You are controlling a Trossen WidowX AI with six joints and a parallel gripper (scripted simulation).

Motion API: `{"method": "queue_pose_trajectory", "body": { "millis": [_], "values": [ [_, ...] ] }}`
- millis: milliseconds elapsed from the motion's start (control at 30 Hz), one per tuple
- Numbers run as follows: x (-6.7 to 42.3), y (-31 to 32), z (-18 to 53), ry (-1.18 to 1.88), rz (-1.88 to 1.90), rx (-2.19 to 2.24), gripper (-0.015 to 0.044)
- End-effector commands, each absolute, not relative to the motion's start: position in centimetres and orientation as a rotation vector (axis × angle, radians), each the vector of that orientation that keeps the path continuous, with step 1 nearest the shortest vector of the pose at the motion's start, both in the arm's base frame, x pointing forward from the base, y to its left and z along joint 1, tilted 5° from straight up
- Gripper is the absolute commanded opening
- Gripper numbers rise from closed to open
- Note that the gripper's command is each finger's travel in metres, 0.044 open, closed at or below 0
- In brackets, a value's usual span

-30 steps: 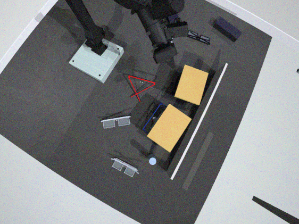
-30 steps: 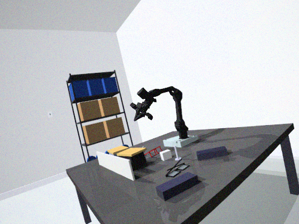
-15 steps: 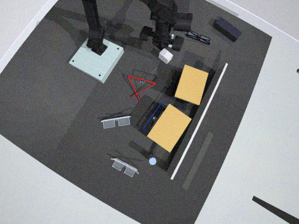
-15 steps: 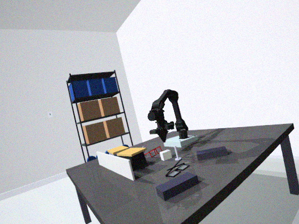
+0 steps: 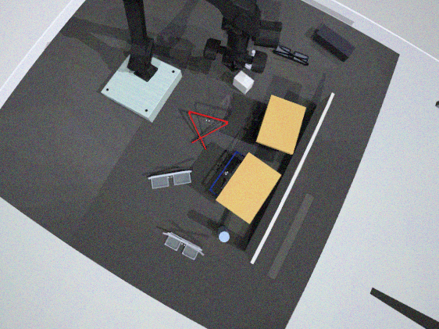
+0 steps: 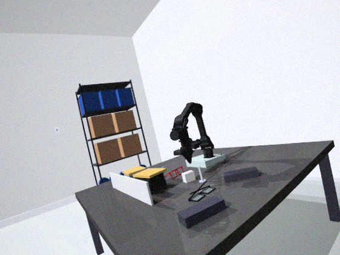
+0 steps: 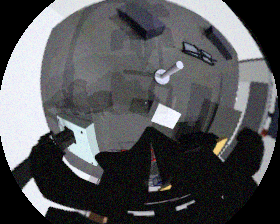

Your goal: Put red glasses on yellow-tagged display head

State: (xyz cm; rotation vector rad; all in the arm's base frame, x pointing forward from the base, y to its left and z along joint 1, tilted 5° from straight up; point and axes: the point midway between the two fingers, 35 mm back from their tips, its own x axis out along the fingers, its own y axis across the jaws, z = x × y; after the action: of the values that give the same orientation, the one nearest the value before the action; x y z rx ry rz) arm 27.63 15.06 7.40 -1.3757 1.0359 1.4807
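The red glasses lie on the dark table between the arm's base and the two display heads. The heads are dark blocks with orange flat tops, one farther and one nearer. The nearer head wears a blue frame, and a light blue round tag stands by it. I cannot make out a yellow tag. My gripper is shut and empty. It hangs above the white cube, well away from the red glasses.
Black glasses, a white post, two grey-lens glasses, dark blocks and a white board behind the heads are on the table. A shelf stands behind.
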Motion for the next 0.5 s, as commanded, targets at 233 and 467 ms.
{"method": "queue_pose_trajectory", "body": {
  "millis": [233,467],
  "values": [
    [27.4,15.2,5.4,1.037,1.494,-1.372,0.0],
    [27.3,15.3,4.3,1.037,1.494,-1.372,0.0]
  ]
}}
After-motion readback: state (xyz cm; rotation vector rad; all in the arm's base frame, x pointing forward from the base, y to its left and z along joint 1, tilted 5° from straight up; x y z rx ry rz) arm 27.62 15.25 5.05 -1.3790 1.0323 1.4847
